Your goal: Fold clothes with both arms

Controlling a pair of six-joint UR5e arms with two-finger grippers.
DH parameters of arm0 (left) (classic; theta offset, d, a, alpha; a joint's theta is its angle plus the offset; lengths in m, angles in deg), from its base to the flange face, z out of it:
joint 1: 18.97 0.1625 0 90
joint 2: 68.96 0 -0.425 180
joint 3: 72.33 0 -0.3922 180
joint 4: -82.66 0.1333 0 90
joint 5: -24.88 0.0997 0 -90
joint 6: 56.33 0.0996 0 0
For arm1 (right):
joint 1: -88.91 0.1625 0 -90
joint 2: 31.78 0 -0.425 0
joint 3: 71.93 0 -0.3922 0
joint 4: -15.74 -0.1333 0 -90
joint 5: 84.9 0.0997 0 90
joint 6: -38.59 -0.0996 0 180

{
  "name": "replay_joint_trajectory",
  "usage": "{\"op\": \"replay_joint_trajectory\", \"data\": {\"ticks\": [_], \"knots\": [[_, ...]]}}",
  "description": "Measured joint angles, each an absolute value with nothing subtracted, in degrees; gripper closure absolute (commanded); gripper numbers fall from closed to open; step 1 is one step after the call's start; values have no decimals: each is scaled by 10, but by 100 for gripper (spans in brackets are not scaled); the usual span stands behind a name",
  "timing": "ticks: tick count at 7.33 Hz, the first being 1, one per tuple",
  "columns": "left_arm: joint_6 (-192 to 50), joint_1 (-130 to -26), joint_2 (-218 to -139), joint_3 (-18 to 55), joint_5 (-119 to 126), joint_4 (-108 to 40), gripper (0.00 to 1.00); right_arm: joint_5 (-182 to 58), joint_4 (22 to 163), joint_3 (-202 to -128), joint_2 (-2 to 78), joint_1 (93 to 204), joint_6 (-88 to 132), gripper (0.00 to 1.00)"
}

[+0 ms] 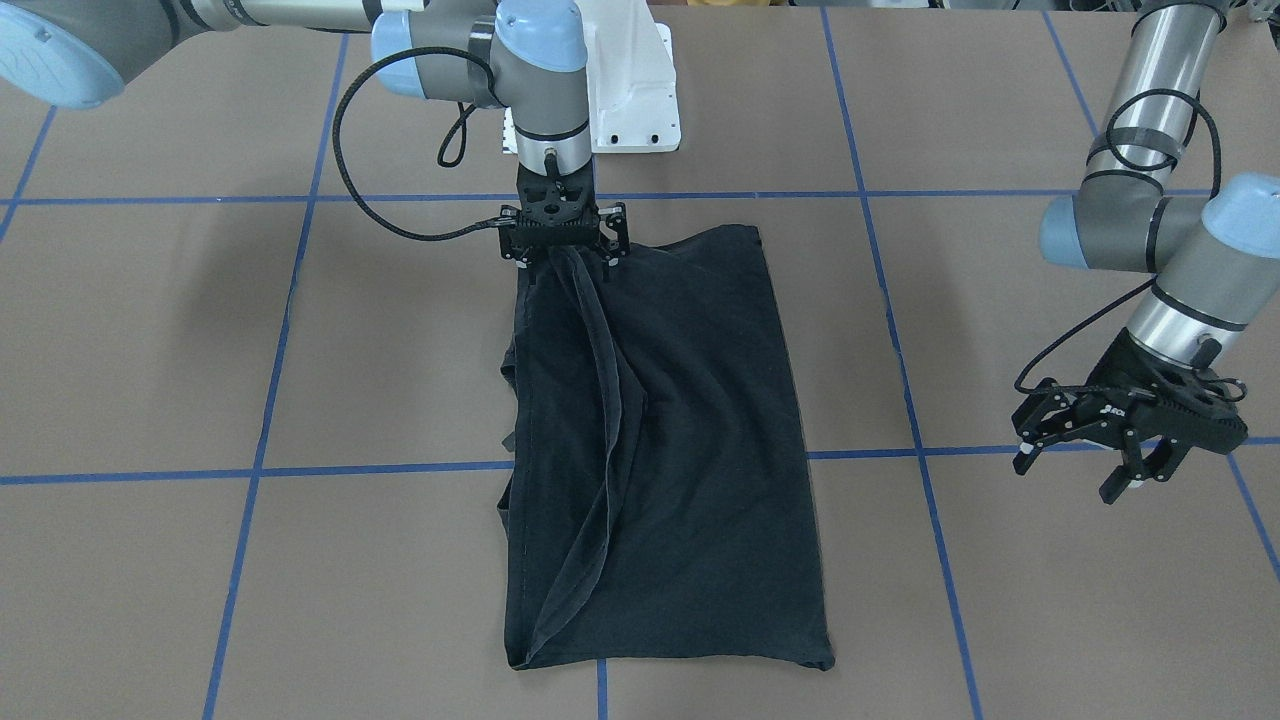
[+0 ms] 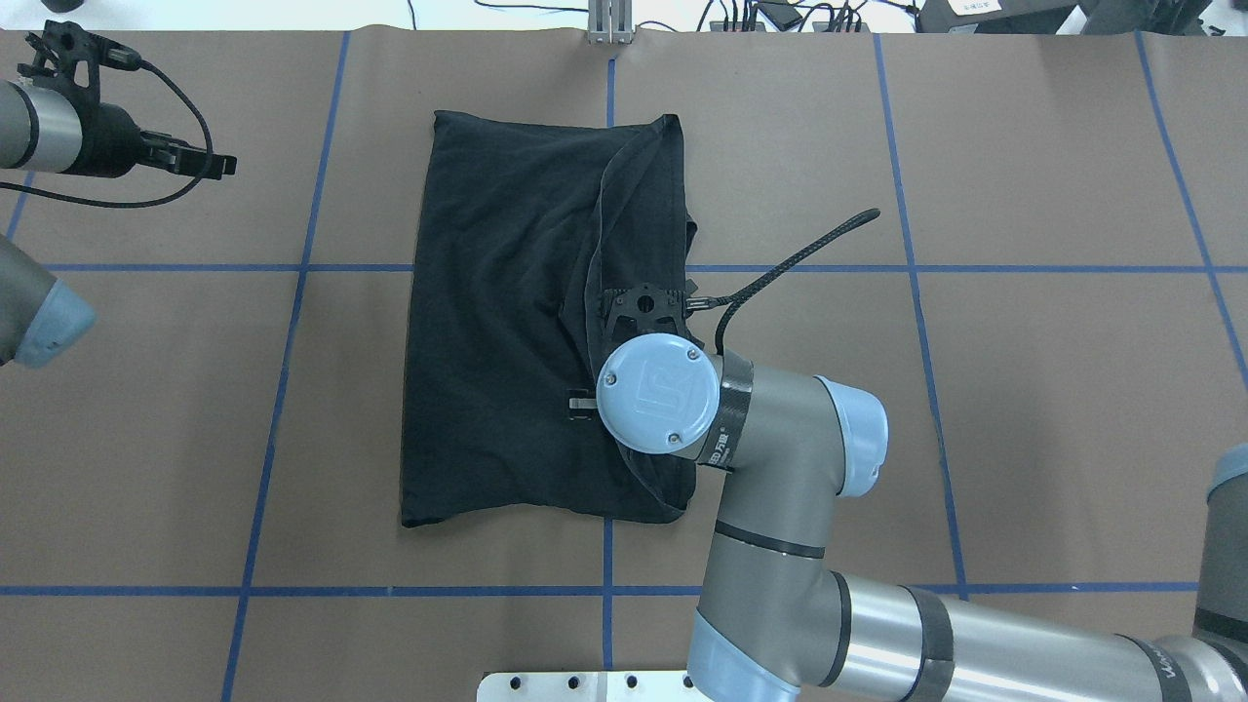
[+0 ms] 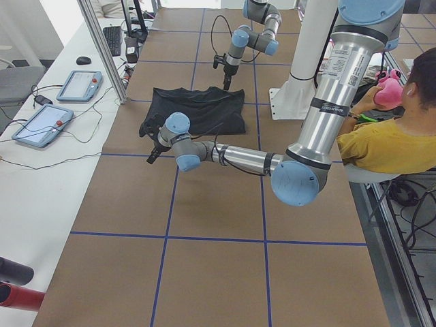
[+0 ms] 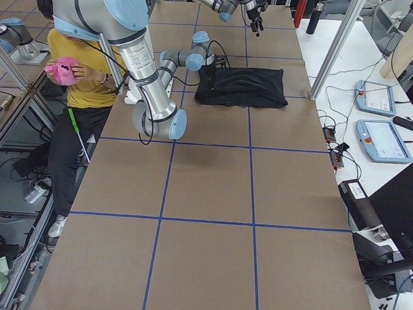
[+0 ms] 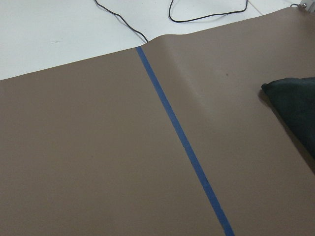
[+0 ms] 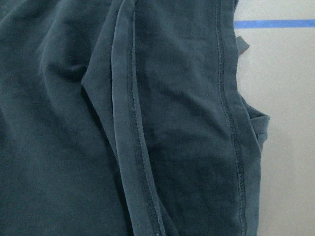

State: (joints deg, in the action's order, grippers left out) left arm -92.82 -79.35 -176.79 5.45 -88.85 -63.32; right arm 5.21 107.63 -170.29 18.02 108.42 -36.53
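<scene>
T-shirt (image 1: 700, 420) under the open right gripper (image 1: 565, 258); left gripper (image 1: 1070, 475) spread, clear of it.
The T-shirt lies spread out with one side folded over at the middle of the table (image 1: 150, 350) (brown surface, blue tape grid). The right gripper is open above the cloth at the shirt's end near the robot, right edge, and a raised ridge of fabric runs from there to the far right corner. The left gripper hangs over the table well apart to the left.
</scene>
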Motion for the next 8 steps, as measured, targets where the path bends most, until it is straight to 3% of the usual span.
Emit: {"op": "replay_joint_trajectory", "data": {"ticks": [3, 4, 8], "knots": [[-929, -793, -1768, 54, -888, -633, 0, 42, 1090, -1703, 180, 1059, -293, 56], [-929, -793, -1768, 54, -888, -633, 0, 42, 1093, -1703, 180, 1056, -272, 65], [-929, -793, -1767, 54, -888, -633, 0, 37, 1105, -1704, 180, 1043, -251, 67]]}}
